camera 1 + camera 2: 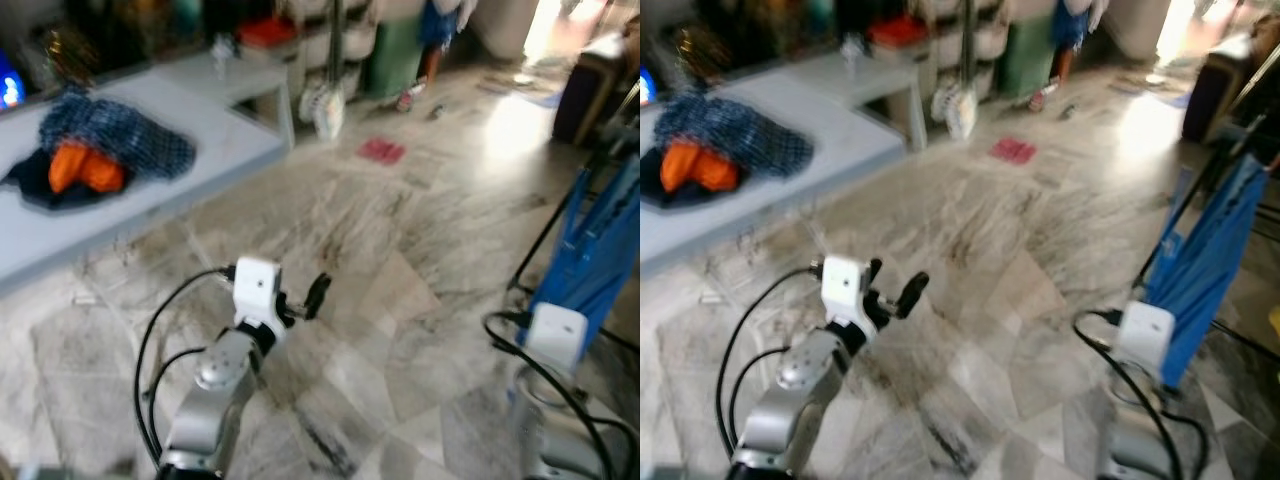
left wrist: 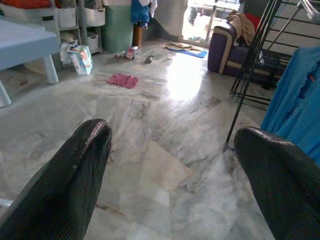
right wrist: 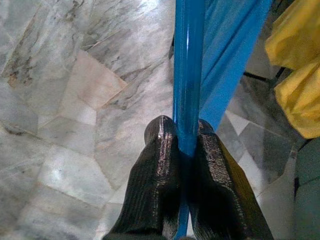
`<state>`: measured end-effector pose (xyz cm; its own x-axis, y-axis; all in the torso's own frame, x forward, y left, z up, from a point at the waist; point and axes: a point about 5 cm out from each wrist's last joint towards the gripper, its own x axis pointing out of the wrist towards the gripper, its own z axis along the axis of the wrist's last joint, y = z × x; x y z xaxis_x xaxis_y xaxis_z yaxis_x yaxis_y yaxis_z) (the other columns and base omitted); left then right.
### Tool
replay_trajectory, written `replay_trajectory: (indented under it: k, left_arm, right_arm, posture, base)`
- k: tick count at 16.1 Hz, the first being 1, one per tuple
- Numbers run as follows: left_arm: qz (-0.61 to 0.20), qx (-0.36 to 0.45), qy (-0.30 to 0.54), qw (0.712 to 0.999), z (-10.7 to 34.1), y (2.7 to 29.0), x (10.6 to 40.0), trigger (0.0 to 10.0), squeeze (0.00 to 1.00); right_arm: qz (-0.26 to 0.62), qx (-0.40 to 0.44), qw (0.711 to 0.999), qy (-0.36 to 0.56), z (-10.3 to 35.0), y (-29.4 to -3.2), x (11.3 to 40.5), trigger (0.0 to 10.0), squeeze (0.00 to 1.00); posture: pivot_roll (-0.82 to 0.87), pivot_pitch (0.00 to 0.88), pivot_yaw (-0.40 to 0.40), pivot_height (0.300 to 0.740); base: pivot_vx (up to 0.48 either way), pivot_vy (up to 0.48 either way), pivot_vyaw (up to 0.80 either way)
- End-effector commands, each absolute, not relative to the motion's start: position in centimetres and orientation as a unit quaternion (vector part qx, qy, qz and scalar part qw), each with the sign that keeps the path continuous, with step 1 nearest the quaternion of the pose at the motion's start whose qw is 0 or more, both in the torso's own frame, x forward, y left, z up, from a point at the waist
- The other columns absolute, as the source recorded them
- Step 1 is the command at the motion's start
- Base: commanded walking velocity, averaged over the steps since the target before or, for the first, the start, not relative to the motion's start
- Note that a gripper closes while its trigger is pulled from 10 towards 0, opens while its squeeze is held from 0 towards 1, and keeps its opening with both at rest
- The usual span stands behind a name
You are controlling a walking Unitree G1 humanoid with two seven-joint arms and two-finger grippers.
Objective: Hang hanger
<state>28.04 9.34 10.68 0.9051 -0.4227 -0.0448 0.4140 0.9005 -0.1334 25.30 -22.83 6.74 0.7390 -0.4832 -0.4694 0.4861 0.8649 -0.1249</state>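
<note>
Blue fabric hangs from a drying rack behind the right gripper [image 3: 182, 142], whose two black fingers are pinched tight on a thin blue strip that I take to be the bare hanger [image 3: 187, 75]. In the head views the garment sits at the robot's right, just beside the dark legs of the drying rack [image 2: 250, 65] on the marble floor [image 1: 400, 250]. A yellow cloth [image 3: 295, 80] lies close to the garment in the right wrist view.

The left gripper [image 1: 300, 297] is held out low over the floor with its fingers spread wide and nothing between them. Across the room on the left, a pale table [image 1: 150, 190] carries a heap of dark, blue and orange clothes [image 1: 95, 150], well apart from the work.

I judge the step in hand to be carrying the hanger to the rack rail and hooking it on. To do that well I would keep the pinch firm so the strip cannot slide, lift the arm until the hook clears the rail, and turn the body toward the rack rather than reaching sideways. The hook itself is hidden, so I cannot tell which way it faces; I would check that before lowering. The hanger may swing and snag on the rack legs, so a slow approach suits. The free left gripper could steady the hanger if it sways.
</note>
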Motion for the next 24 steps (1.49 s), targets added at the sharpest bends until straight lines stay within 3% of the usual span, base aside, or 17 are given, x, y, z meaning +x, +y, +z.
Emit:
replay_trajectory:
  k: [1, 12, 18, 24]
  left_arm:
    - [-0.217, -0.053, 0.046, 0.974, 10.4, 9.7, 28.1, 10.0, 0.00]
    - [-0.267, -0.055, 0.059, 0.960, 10.1, 8.7, 27.3, 10.0, 0.00]
    - [-0.266, -0.062, 0.078, 0.959, 9.7, 8.6, 27.2, 10.0, 0.00]
    - [-0.280, -0.049, 0.090, 0.955, 9.4, 8.3, 27.2, 10.0, 0.00]
  right_arm:
    - [-0.268, 0.004, 0.933, 0.241, 7.2, -22.7, 25.5, 10.0, 0.00]
    - [-0.316, -0.019, 0.919, 0.235, 7.5, -23.5, 25.1, 10.0, 0.00]
    - [-0.235, 0.044, 0.930, 0.279, 6.1, -21.4, 25.2, 10.0, 0.00]
    - [-0.137, 0.059, 0.927, 0.343, 4.5, -18.9, 24.7, 10.0, 0.00]
  posture:
    - [-0.03, 0.049, 0.027, 0.740]
    - [-0.03, 0.061, 0.029, 0.740]
    - [-0.04, 0.066, 0.029, 0.740]
    - [-0.03, 0.063, 0.029, 0.740]
  base:
    - [0.401, 0.262, -0.77]
    - [0.466, 0.000, -0.77]
    - [0.446, 0.094, -0.24]
    - [0.000, 0.462, 0.00]
